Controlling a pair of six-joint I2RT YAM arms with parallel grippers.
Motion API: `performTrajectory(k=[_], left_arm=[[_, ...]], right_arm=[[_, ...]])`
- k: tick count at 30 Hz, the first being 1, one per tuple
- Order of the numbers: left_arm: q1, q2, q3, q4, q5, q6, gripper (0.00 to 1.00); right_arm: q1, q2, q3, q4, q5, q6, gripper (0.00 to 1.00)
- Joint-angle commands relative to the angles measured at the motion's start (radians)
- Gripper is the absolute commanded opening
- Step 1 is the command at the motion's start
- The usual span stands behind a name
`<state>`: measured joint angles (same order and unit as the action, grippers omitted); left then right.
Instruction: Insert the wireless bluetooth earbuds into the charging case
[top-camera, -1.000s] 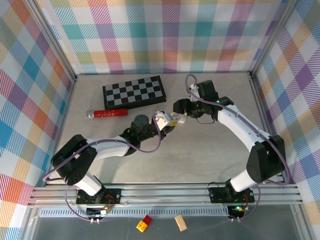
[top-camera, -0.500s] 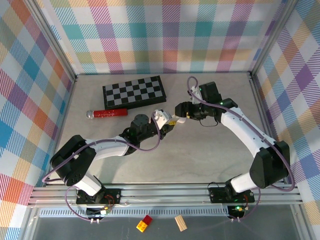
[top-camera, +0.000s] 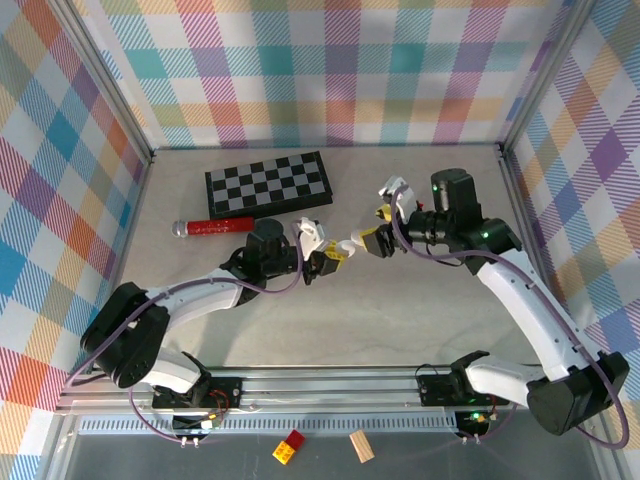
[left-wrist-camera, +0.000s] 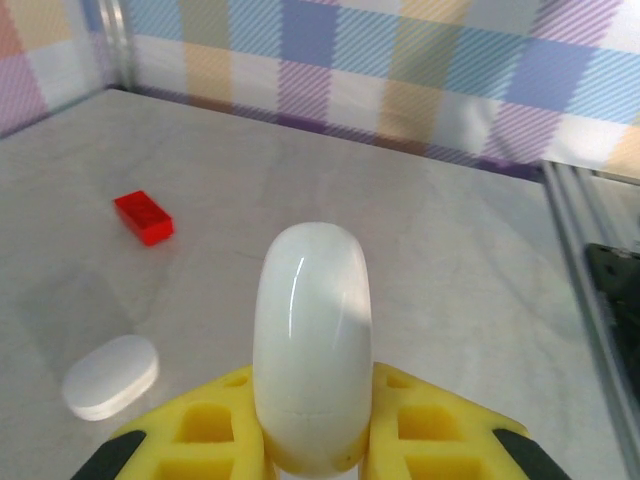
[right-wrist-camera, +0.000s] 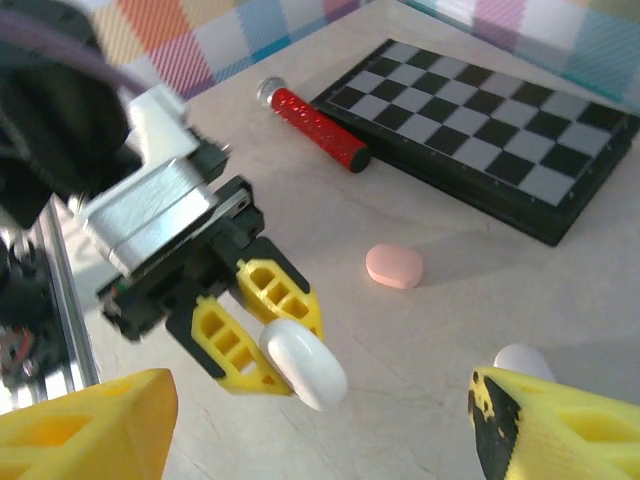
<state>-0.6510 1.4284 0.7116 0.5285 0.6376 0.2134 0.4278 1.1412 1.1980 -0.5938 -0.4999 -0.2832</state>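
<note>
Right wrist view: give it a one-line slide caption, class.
Left gripper clamps a white pebble-like case; a pink oval piece and a chessboard lie on the table beyond.

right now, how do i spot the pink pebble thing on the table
Find the chessboard. On the tabletop between its edge and the left hand lies a small flat oval pebble. It alone is pink; the case that hand grips is white.
</note>
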Motion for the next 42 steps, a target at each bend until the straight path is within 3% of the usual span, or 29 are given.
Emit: performTrajectory(k=[1,7,20,27,30,36,42], left_arm=[[0.019,-0.040,0.024,-0.037,0.134,0.016,0.19],[0.021,-0.064,0.040,-0.094,0.175,0.037,0.19],[0.021,-0.070,0.024,0.005,0.189,-0.020,0.19],[0.021,-0.070,0.022,0.024,0.192,-0.034,0.19],[0.021,-0.063,0.022,0.034,0.198,-0.042,0.19],[0.021,-0.060,0.020,0.042,0.191,-0.052,0.19],[0.021,-0.062,0.012,0.056,0.168,-0.058,0.23]], right_arm=[[0.012,-0.008,0.019,-0.080,-0.114,-0.299,0.76],[0.031,0.069,0.056,-0.152,-0.209,-0.389,0.72],[0.072,0.222,0.063,-0.195,-0.230,-0.409,0.55],[0.077,0.247,0.058,-0.189,-0.221,-0.404,0.54],[0.077,0.246,0.057,-0.187,-0.214,-0.403,0.38],[0.077,0.236,0.054,-0.192,-0.213,-0.399,0.19],[0.077,0.223,0.039,-0.173,-0.213,-0.390,0.16]])
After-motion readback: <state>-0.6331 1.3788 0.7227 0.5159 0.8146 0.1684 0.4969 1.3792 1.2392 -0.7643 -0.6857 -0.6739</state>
